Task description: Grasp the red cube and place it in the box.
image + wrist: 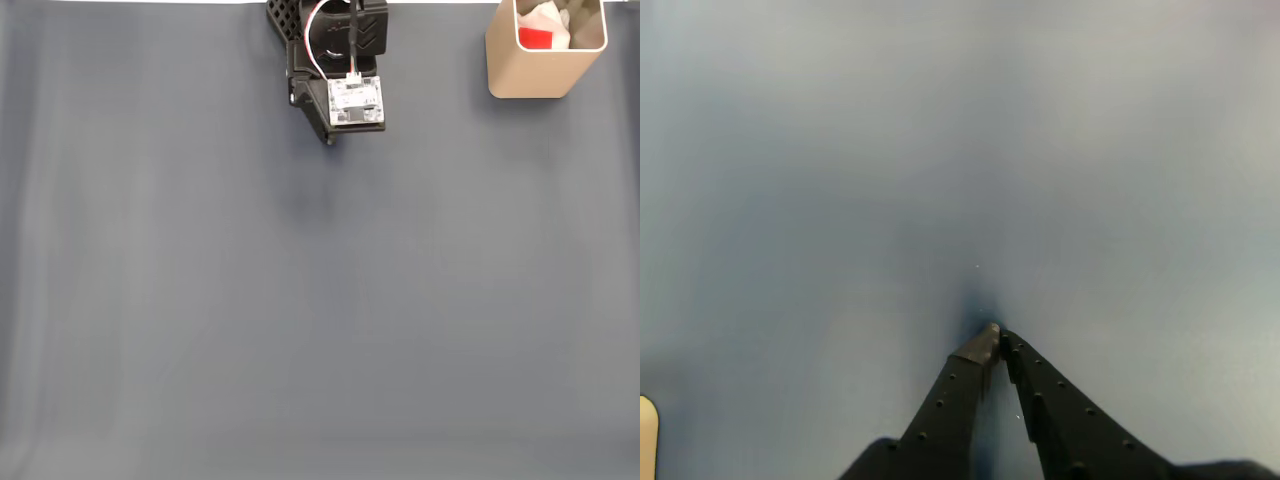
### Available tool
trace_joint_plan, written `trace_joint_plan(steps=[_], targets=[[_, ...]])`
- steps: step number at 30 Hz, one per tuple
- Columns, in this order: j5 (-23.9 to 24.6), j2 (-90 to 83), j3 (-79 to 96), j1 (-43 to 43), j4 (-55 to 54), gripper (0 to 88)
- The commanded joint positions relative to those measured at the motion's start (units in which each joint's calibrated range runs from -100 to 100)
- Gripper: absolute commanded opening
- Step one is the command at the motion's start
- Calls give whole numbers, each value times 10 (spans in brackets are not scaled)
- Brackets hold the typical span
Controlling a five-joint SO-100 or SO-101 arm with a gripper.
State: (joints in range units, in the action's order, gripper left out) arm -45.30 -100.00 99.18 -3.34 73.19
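Dark grey-blue table mat [300, 320], thin white strip [130, 2] along top edge

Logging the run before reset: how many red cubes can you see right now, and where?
1. The red cube lies inside the box at the top right of the fixed view, against its left wall beside something white. The walls hide the box's lower part, so others could be hidden.

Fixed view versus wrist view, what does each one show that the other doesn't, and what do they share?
Fixed view alone: the red cube lying inside the box at the top right, and the arm's body with its white circuit board at the top edge. Wrist view alone: the gripper close up, its two dark fingers meeting at the tips, nothing between them. Both: the grey table surface.
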Motion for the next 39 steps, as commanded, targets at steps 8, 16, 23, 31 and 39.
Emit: trace_joint_plan(steps=[8, 16, 23, 31, 39], targets=[[10, 1, 6, 20, 23, 8], [-3, 1, 6, 24, 25, 8], [-4, 1, 6, 24, 26, 8], [-5, 1, 6, 24, 26, 8], [-5, 1, 6, 24, 26, 8]])
